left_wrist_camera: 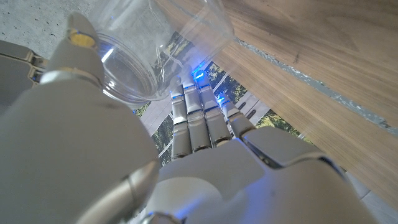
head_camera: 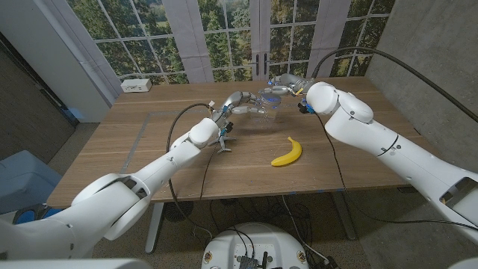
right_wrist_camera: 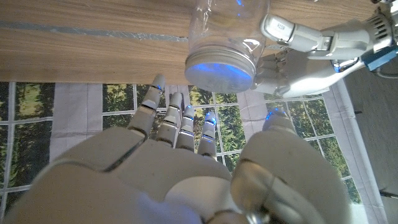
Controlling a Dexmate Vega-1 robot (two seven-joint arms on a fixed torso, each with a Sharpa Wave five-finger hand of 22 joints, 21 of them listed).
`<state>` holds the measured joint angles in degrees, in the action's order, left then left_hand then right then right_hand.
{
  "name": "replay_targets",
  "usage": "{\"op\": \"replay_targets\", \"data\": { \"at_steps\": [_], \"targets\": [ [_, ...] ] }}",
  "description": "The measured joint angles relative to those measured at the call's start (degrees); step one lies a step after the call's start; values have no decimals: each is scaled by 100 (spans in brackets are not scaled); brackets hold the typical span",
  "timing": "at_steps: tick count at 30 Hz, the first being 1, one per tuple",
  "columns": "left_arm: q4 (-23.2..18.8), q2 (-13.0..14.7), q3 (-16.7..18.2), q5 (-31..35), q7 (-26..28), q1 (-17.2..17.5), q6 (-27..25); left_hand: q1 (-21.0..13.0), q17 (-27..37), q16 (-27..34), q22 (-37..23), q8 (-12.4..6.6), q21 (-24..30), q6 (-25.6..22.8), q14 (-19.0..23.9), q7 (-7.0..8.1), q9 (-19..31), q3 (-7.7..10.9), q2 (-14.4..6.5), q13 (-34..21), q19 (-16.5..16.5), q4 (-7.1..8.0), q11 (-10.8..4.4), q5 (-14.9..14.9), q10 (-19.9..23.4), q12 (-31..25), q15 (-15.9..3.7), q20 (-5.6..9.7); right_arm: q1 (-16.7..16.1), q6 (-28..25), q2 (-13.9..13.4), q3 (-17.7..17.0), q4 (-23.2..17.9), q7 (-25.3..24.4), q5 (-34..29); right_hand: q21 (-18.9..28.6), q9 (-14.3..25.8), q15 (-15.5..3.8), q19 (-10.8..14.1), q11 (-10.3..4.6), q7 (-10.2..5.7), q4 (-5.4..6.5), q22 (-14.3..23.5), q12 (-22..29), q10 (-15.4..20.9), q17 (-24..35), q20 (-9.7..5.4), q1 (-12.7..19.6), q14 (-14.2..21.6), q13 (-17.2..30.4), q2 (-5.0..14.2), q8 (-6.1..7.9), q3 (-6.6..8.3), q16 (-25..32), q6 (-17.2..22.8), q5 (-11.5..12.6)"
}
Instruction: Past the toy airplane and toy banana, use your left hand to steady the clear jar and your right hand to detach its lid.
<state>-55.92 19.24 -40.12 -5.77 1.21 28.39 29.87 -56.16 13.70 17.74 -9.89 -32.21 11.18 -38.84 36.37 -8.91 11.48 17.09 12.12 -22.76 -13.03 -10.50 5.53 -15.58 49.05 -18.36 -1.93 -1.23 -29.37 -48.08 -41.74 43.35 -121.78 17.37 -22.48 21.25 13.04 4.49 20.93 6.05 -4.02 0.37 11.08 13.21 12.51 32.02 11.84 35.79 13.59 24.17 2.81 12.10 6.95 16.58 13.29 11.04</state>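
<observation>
Clear jar held at the wooden table's far edge, lid still on.

Head view: the clear glass jar [head_camera: 269, 104] is held in the air near the far edge of the wooden table [head_camera: 149, 142], the left hand [head_camera: 240, 101] wrapped against its side and the right hand [head_camera: 284, 82] just above and beside it; a yellow toy banana [head_camera: 287, 153] and small white toy airplane [head_camera: 224, 142] lie nearer the front edge.
Left wrist view: the left hand's fingers [left_wrist_camera: 199, 121] curl around the jar [left_wrist_camera: 143, 56].
Right wrist view: the right hand [right_wrist_camera: 180, 168] hovers spread, holding nothing, close to the round metal lid [right_wrist_camera: 221, 67].
</observation>
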Motion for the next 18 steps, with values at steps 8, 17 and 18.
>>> {"op": "replay_targets", "data": {
  "at_steps": [8,17,18],
  "targets": [
    [-98,24,12,42,57,49,3,0,0,0,0,0,0,0,0,0,0,-1,0,-1,-31,1,0,-9,0,17,0,31,816,-921,-61,955,-39,279,-183,45,1,-71,129,-12,47,20,27,59,193,52,-46,-247,291,16,-25,0,-79,133,-43,-46],
    [-220,69,30,105,132,105,-12,0,0,0,0,0,0,0,0,0,0,-6,0,0,-31,6,0,-12,0,28,0,31,1510,-1545,-110,1699,10,633,-191,45,-5,-132,194,-3,44,10,53,161,409,127,-32,-428,582,51,-99,-24,-149,312,-146,-67],
    [-220,69,30,109,136,105,-14,0,0,0,0,0,0,0,0,0,0,-6,0,0,-31,7,0,-12,0,30,0,31,1534,-1545,-113,1728,12,633,-191,56,-19,-152,210,-20,44,8,53,164,431,133,-48,-428,646,65,-99,-24,-151,333,-146,-67]
  ]
}}
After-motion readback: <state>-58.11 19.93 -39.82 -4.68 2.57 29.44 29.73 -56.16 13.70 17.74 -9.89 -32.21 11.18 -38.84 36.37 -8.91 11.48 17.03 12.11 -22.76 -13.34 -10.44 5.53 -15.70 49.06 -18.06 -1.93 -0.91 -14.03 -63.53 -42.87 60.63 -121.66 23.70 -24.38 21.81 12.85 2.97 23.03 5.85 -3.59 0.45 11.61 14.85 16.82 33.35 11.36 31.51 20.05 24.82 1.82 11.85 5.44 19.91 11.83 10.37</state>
